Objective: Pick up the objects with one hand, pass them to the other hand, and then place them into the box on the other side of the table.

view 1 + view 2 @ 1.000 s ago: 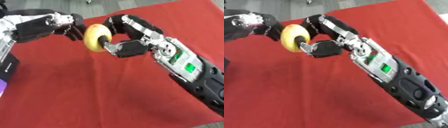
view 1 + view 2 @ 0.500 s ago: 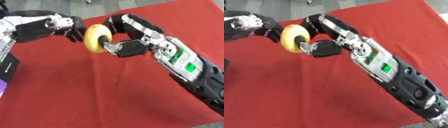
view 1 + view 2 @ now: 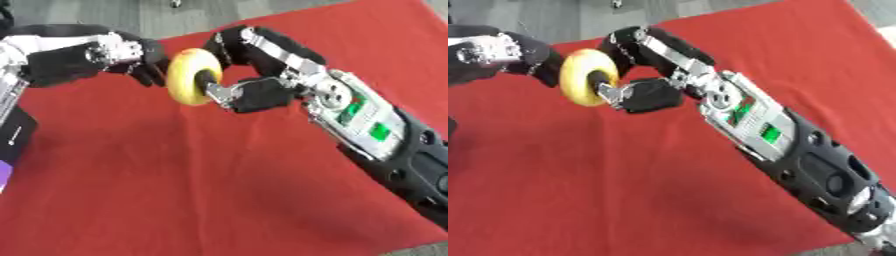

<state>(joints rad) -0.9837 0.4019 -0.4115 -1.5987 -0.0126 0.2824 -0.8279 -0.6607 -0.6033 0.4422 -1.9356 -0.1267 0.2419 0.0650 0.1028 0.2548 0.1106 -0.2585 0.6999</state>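
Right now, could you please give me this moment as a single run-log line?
phase: handover | yellow apple: above red cloth | right hand: shut on apple | left hand: fingers at apple's far side

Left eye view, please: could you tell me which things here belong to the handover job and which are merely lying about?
Job:
yellow apple, held above the cloth
right hand, curled round it
left hand, at its far side

Lying about:
red cloth
dark object at left edge

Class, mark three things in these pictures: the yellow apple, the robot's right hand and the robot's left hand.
yellow apple [image 3: 186, 84], left eye view, on its yellow skin.
right hand [image 3: 262, 94], left eye view, on the black thumb against the apple.
left hand [image 3: 147, 64], left eye view, on its black fingers beside the apple.
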